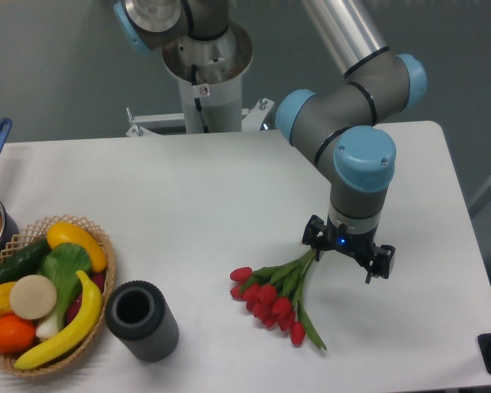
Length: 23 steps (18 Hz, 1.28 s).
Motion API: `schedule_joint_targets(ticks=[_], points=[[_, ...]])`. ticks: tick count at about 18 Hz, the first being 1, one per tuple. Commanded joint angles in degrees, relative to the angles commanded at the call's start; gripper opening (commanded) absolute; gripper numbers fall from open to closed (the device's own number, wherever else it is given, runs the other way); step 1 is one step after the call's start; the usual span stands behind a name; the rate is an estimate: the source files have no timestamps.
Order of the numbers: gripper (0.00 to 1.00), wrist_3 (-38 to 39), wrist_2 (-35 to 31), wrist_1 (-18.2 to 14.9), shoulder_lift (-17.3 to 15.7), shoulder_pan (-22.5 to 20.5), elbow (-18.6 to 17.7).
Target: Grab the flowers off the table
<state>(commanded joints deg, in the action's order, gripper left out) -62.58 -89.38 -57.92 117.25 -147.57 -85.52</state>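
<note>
Flowers [275, 300] lie flat on the table [213, 205], red buds toward eight o'clock, stems running up to two o'clock under the gripper [347, 255]. Its fingers sit spread wide over the stem ends; whether they touch, I cannot tell. At nine o'clock stands a dark cylinder [141, 320] beside a fruit basket [45, 299].
</note>
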Motion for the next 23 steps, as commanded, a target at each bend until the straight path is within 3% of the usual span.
schedule_joint_targets(ticks=[3,5,8,9,18,23], points=[[1.00,0.1,0.0,0.1,0.1,0.0,-0.3],[1.00,0.5,0.1,2.3,-0.1,0.0,-2.6],[1.00,0.9,0.2,13.8,-1.4,0.0,-11.0],[1.00,1.6,0.2,15.7,-1.7,0.0,-12.7],[1.00,-2.8,0.2,14.6,-1.5,0.1,-18.9],[0.98,-4.4,0.2,14.7,-0.7,0.2,-19.1]])
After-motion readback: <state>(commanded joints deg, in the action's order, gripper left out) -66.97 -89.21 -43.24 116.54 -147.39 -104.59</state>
